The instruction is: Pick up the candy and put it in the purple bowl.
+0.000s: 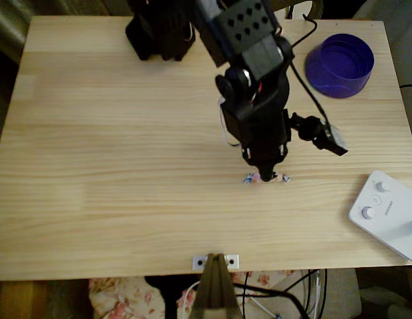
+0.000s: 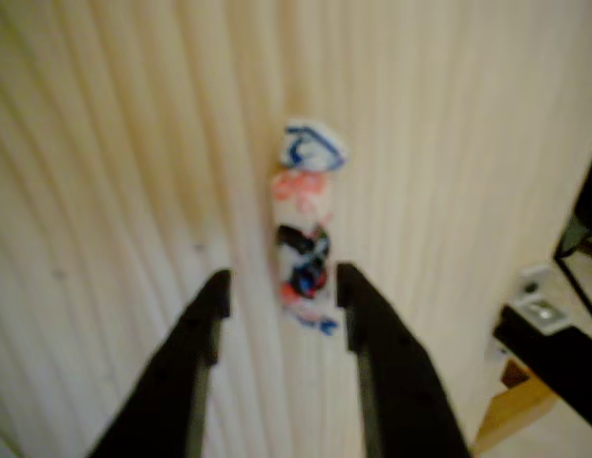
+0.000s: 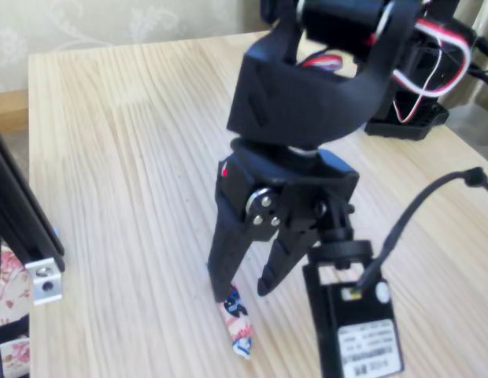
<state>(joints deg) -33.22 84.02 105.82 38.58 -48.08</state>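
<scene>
Candy, crinkly twisted wrapper, lies on grained wood between the open end effector fingers.

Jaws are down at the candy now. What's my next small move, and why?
Probably ease down a little further, then close. In the wrist view the gripper is open, its jaws either side of the candy's near end, which lies flat on the table. The purple bowl comes afterwards.
</scene>
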